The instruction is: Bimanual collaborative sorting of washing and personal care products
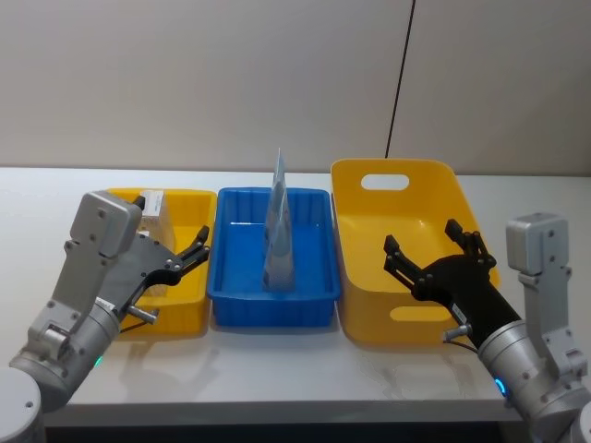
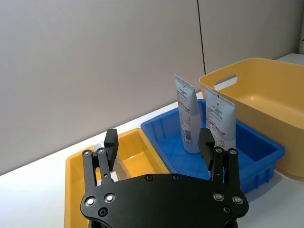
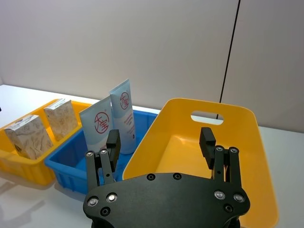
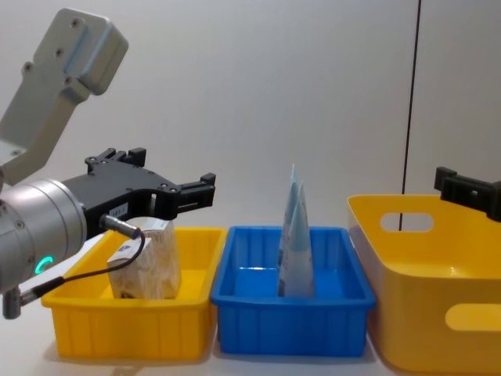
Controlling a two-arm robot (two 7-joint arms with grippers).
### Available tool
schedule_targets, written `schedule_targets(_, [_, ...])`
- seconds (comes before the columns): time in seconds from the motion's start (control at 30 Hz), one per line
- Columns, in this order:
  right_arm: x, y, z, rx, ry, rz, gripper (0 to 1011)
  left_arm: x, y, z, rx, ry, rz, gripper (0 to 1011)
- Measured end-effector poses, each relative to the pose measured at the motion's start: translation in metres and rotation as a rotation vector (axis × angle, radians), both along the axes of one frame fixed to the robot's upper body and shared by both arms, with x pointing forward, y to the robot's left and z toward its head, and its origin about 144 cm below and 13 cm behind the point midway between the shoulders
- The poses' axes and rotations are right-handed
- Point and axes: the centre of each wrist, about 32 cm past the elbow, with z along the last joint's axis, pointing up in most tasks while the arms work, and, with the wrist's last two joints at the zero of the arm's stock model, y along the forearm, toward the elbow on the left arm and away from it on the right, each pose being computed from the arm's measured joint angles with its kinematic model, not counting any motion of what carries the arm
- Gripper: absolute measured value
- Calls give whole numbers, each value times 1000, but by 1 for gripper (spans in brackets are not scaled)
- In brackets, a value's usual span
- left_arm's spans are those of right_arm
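Two pale blue tapering squeeze tubes [image 1: 280,231] stand upright in the blue bin [image 1: 272,305]; they also show in the left wrist view [image 2: 187,118] and the right wrist view [image 3: 97,128]. Two marbled grey-beige packs [image 3: 31,137] sit in the small yellow bin [image 1: 189,196], both seen from the chest [image 4: 149,262]. My left gripper [image 1: 201,247] hovers open and empty over that small bin's right side, just above the packs [image 4: 205,192]. My right gripper [image 1: 423,242] hangs open and empty over the front of the large yellow bin [image 1: 369,314].
The three bins stand side by side on a white table [image 1: 277,360], with a plain wall close behind. The large yellow bin's inside [image 3: 190,152] holds nothing. A bare strip of table runs in front of the bins.
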Motion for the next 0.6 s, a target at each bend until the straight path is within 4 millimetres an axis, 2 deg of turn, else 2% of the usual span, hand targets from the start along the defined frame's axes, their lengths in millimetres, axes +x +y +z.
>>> schedule_targets(0.6, [0, 0, 0, 0, 0, 0, 1003, 0, 0, 0, 0, 0, 0, 1001])
